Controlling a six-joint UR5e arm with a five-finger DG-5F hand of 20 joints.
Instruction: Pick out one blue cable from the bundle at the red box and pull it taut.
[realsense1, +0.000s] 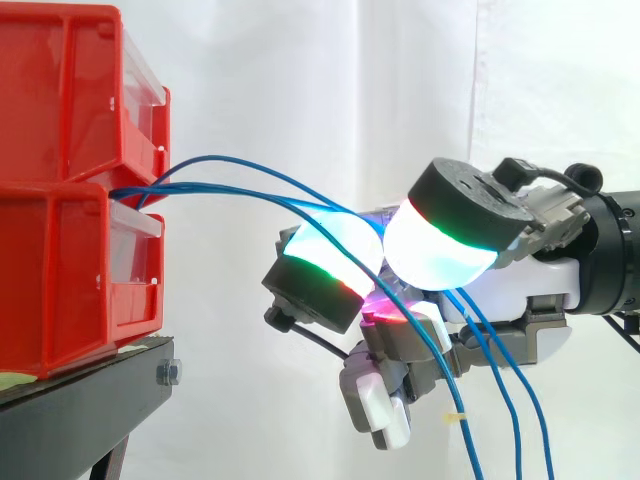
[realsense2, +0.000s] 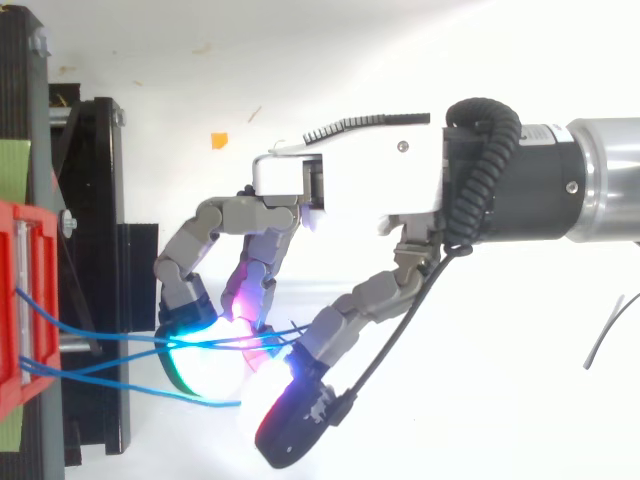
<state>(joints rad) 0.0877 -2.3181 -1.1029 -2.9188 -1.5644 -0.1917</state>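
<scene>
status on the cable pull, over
Hand curled round the blue cables. Cables bowed and slack from the red box, not taut yet. Looks like several strands in the grip; nothing else in the way.

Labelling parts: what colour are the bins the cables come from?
The bins are red, clearest in the side view.

Lab: white curtain (realsense1: 300, 80), red bins (realsense1: 60, 200), black stand (realsense1: 90, 400)
</scene>
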